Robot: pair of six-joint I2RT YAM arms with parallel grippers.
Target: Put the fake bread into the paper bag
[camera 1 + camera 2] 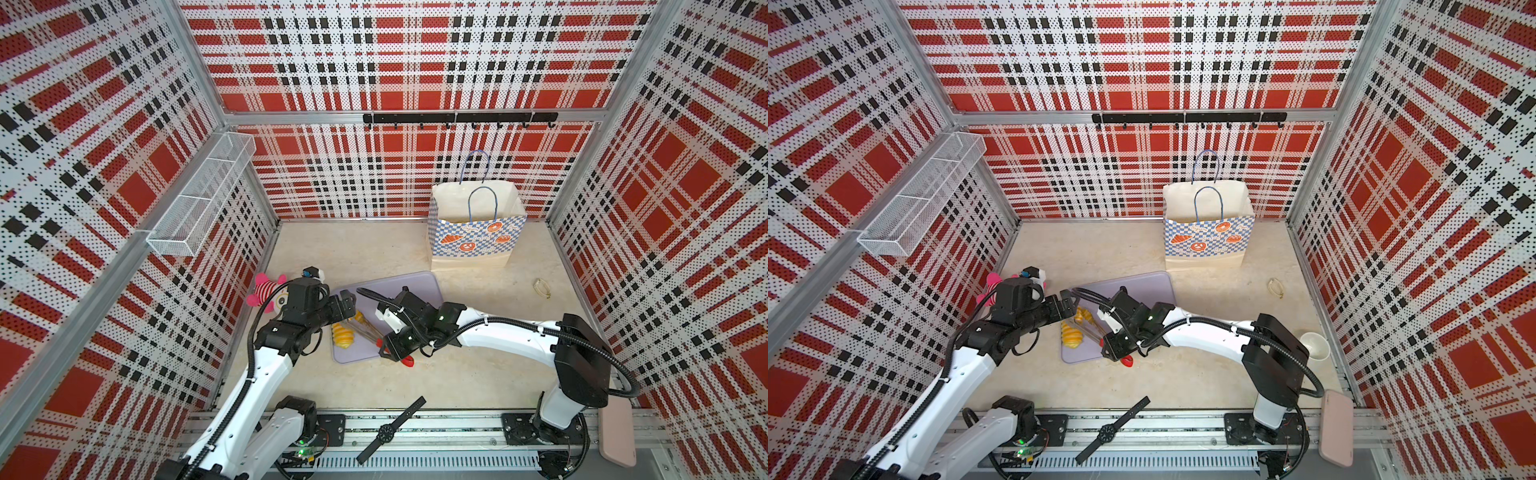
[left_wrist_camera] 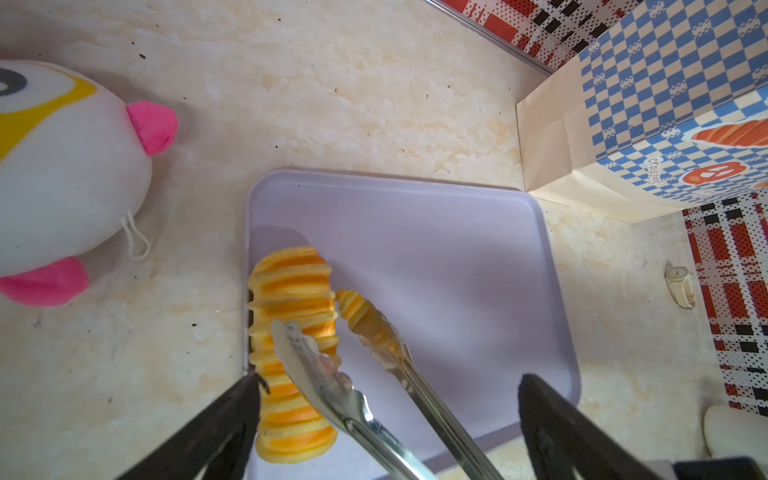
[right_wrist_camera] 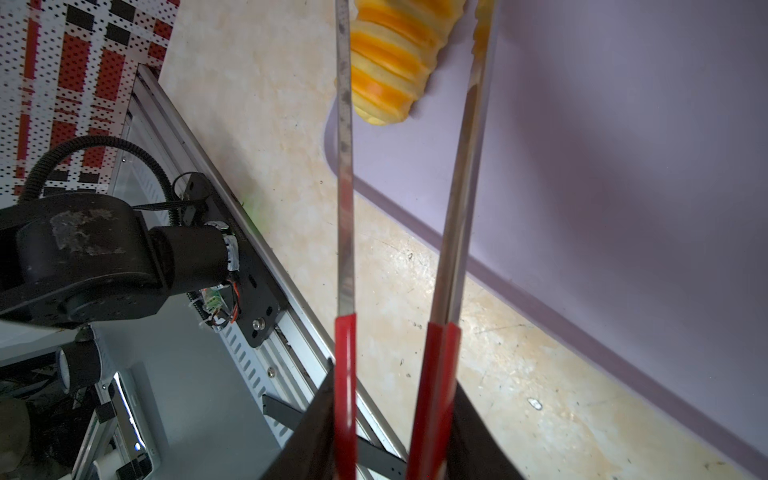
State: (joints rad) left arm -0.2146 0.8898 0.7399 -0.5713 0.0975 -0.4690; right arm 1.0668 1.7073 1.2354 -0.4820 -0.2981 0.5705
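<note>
A ridged golden-yellow loaf of fake bread (image 1: 344,335) (image 1: 1072,336) (image 2: 291,316) (image 3: 388,79) lies at the left edge of a lavender tray (image 1: 415,286) (image 2: 457,257). My right gripper (image 1: 392,349) (image 3: 392,415) is shut on the red handles of metal tongs (image 1: 368,328) (image 2: 332,386) (image 3: 345,208). The tong arms stand apart, one over the loaf, the other beside it. My left gripper (image 1: 347,301) (image 2: 390,380) hangs open just above the loaf and tong tips, holding nothing. The paper bag (image 1: 476,237) (image 1: 1208,237) (image 2: 665,124) stands open at the back right.
A pink-striped plush doll (image 1: 268,291) (image 2: 62,166) lies left of the tray. A black wristwatch (image 1: 390,430) rests on the front rail. A small beige clip (image 1: 541,287) lies at the right, with a white cup (image 1: 1314,345) and a pink case (image 1: 617,432) nearer the front.
</note>
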